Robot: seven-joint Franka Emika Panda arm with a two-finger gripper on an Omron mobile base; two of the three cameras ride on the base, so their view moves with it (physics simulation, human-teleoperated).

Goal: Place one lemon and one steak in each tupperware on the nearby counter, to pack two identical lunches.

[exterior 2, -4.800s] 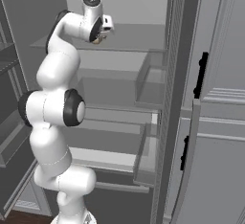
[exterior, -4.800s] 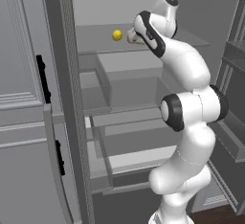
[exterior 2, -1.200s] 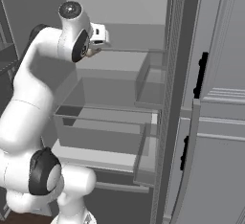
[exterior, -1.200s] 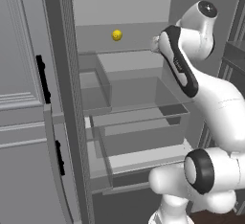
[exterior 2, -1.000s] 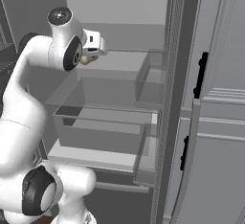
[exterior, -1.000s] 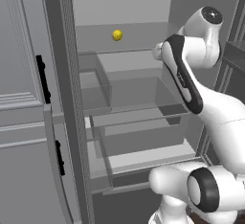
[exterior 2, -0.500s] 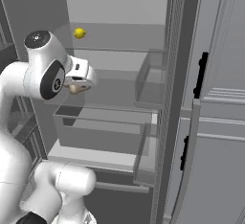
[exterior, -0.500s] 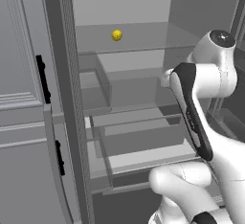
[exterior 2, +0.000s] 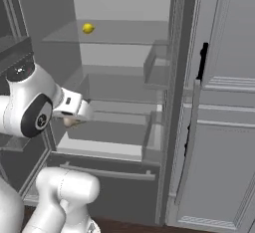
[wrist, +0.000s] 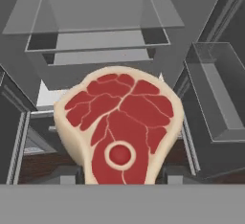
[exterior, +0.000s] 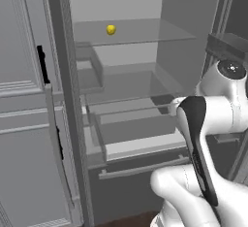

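Note:
A raw red steak (wrist: 119,127) with a pale fat rim and a round bone stands upright between the fingers of my gripper (wrist: 119,176), which is shut on it. In the right base view the gripper (exterior 2: 74,116) hangs in front of the open fridge at drawer height, left of the middle, with a bit of the steak (exterior 2: 70,122) showing under the hand. A yellow lemon (exterior: 111,29) lies on the upper glass shelf (exterior: 145,33) of the fridge; the right base view has the lemon (exterior 2: 88,28) above the hand. The tupperware and the counter are out of view.
The fridge stands open, with a clear drawer (exterior 2: 107,132) pulled out below the shelves and a door bin (exterior 2: 157,72) on the right. A grey panelled door with a black handle (exterior 2: 201,62) stands at the right. My white arm (exterior: 203,138) fills the lower right of the left base view.
The arm has pulled back from the upper shelf and come down to drawer height, carrying the steak. The lemon has stayed on its shelf. The views have shifted slightly.

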